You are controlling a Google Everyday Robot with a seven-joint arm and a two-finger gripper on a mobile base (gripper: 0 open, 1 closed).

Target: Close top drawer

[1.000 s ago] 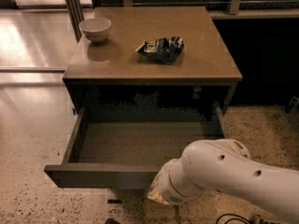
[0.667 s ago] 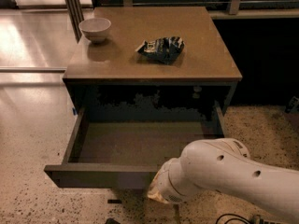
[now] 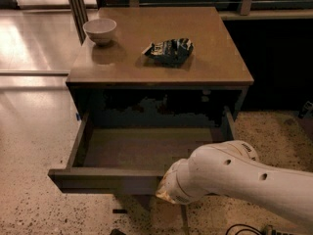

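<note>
The top drawer (image 3: 105,178) of the brown cabinet stands pulled far out toward me. Its dark front panel is at the lower left and its grey-olive floor (image 3: 146,151) is bare. My white arm (image 3: 234,175) reaches in from the lower right. Its end sits at the drawer's front panel, right of the middle. The gripper (image 3: 164,192) is hidden behind the wrist, at the front panel's lower edge.
On the cabinet top (image 3: 215,62) stand a white bowl (image 3: 100,30) at the back left and a dark crumpled snack bag (image 3: 169,50) near the middle. Speckled floor lies around the cabinet. A dark cable (image 3: 244,229) lies at the bottom right.
</note>
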